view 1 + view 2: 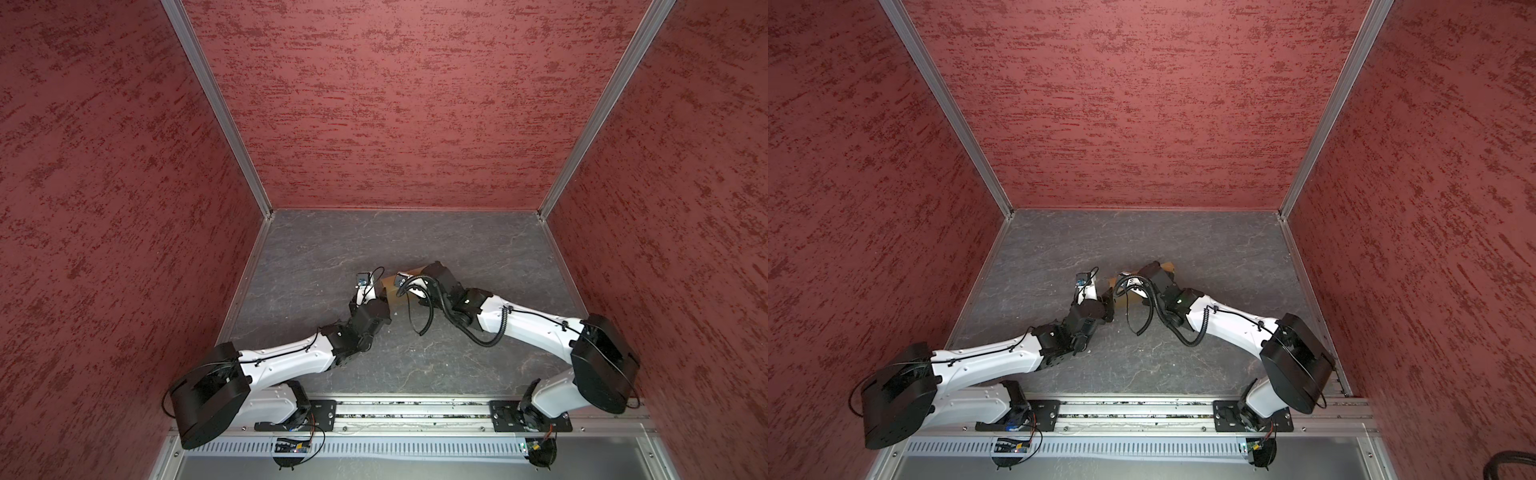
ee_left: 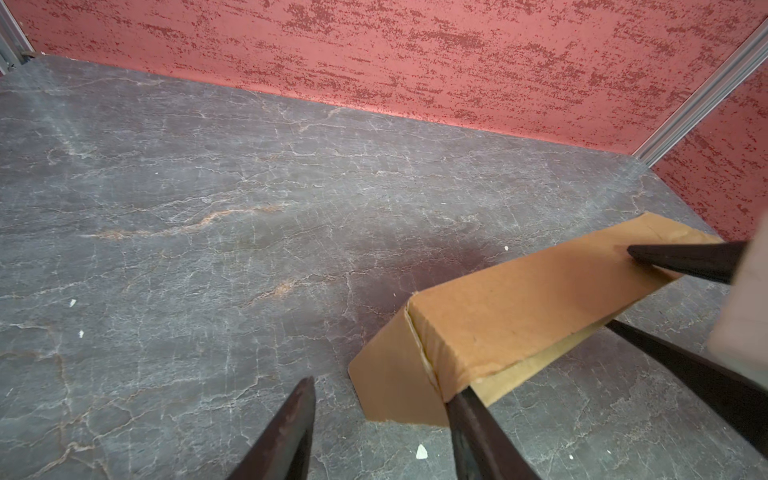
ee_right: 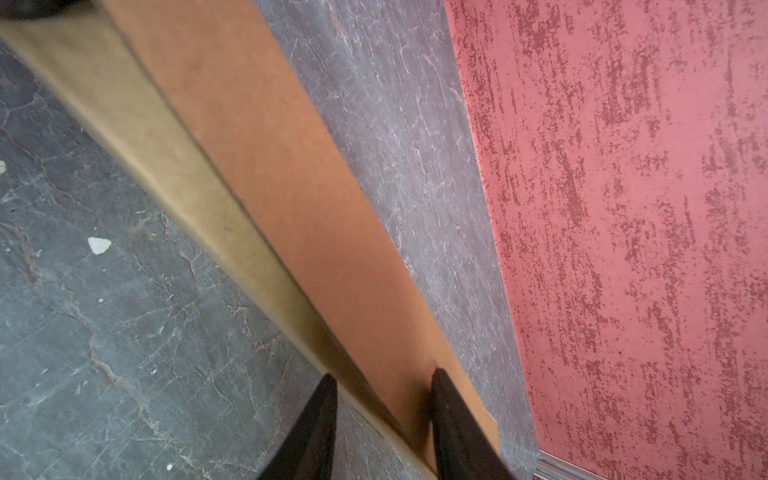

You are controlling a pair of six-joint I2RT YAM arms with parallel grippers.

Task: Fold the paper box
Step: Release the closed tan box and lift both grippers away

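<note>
Three red speckled walls (image 1: 395,104) close me in at the back and on both sides. The grey stone-look table (image 1: 415,241) fills the floor between them, with one metal rail (image 1: 415,409) along its near edge, low in both top views. I have two arms, and my left arm (image 1: 286,357) and right arm (image 1: 536,328) reach in from that rail and meet near the middle of the table.

There is one paper box (image 2: 519,316). It is plain brown cardboard, unprinted, folded into a long, narrow, shallow block with a flat top face, a paler side strip and an end flap bent down at the corner. In both top views only slivers of it show between my wrists, just below centre.

My right gripper (image 3: 384,373) pinches one end of the paper box, one finger on the top face and the other at the paler side. My left gripper (image 2: 382,387) stands spread at the opposite end. One of its fingertips touches the box's corner and the other is off it, over bare table.

The table behind the box, toward the back wall, lies open, and so does its left side. A few small white scraps (image 2: 421,452) dot the surface.
</note>
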